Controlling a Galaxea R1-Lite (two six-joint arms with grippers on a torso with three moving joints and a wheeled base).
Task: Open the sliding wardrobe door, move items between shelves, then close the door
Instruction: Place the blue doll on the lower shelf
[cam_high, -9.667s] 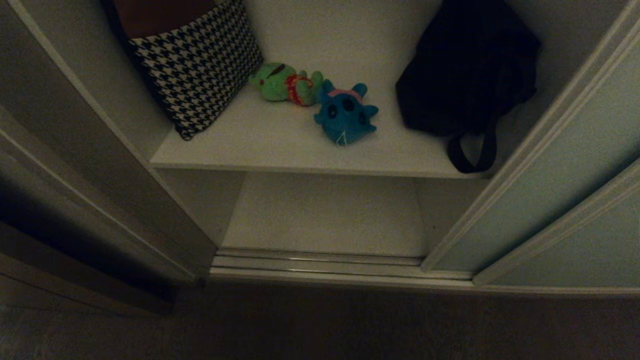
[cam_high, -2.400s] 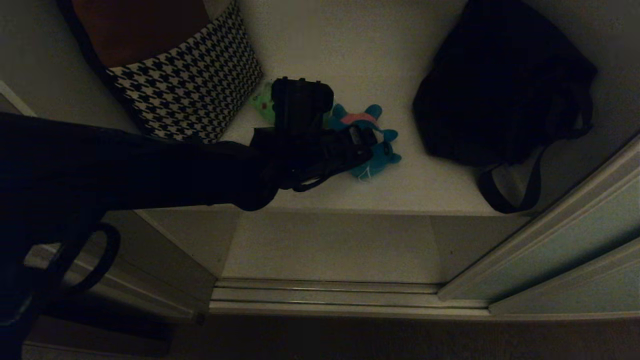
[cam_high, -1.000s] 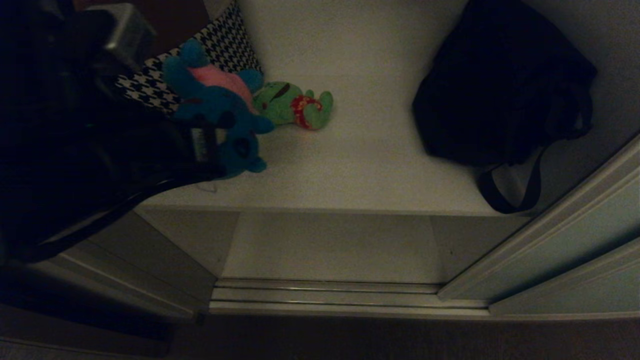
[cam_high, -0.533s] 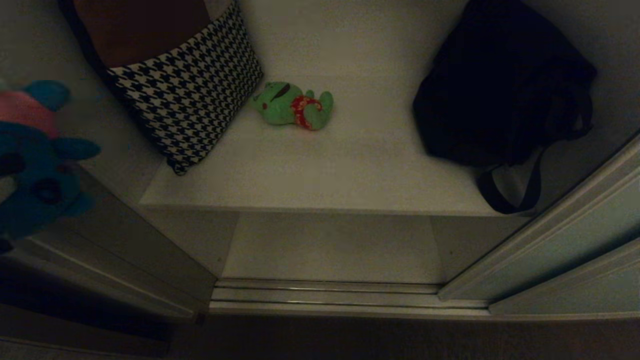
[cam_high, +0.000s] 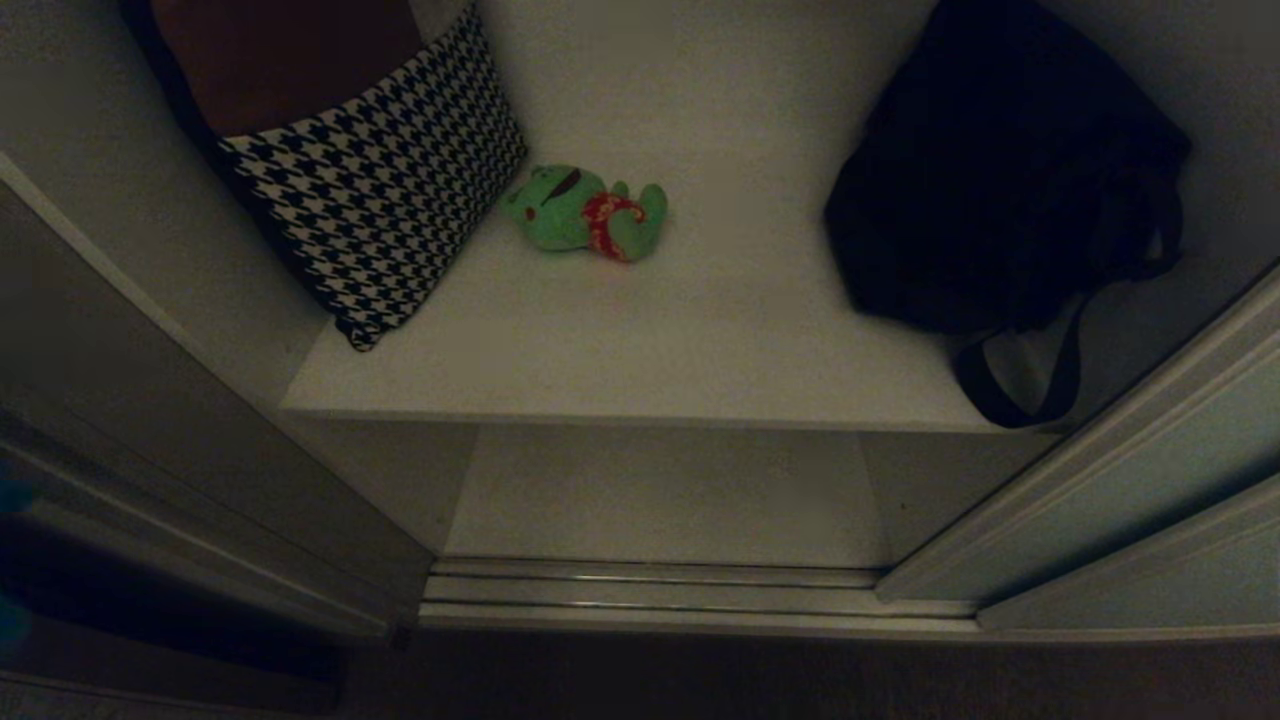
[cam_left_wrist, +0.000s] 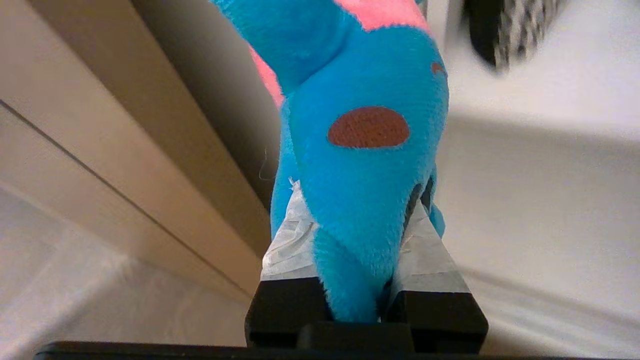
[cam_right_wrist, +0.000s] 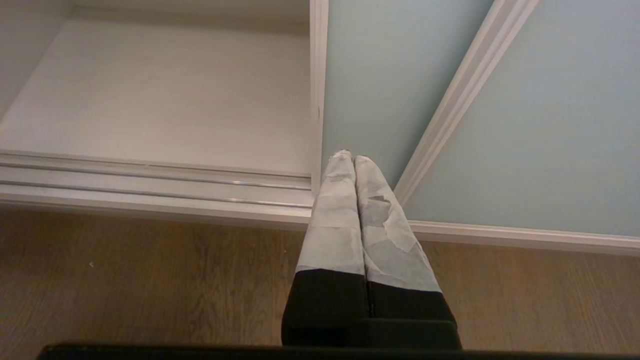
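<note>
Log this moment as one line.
left claw: shut on teal plush | green plush: upper shelf | right claw: shut, parked

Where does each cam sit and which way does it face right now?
Head: on the robot's head, looking forward and down into the open wardrobe at the upper shelf with the green plush; no arm shows.
Left wrist: behind the left hand, shut on the blue plush, beside the wardrobe.
Right wrist: behind the shut right hand, facing the lower shelf and sliding door.
Shared: head and right wrist both show the lower shelf and door.
</note>
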